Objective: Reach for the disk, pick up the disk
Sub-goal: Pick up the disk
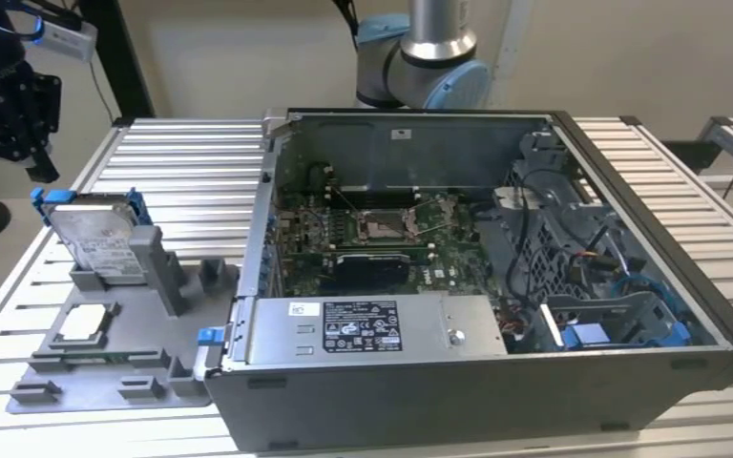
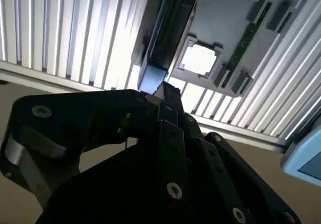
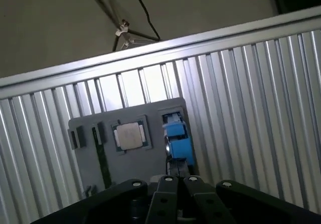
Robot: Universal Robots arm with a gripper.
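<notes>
A silver cylindrical arm tube (image 1: 441,24) with a rounded pale-blue joint cap (image 1: 458,84) stands at the exterior view's upper middle. At that view's upper left is the matte black angular gripper (image 1: 35,157), with a small white camera box (image 1: 68,36) mounted above it. In the second wrist view its black linked plates carry round silver screw heads (image 2: 174,188).

Slatted metal worktop (image 1: 188,157) carried an open computer case (image 1: 469,391), motherboard (image 1: 380,229) exposed; beside it, near a worktop corner, a grey fixture plate (image 1: 87,384) held a square silver chip (image 1: 83,322).

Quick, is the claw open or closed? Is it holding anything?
Claw: closed, holding nothing, not touching the rectangular silver metal hard drive with blue bracket.
</notes>
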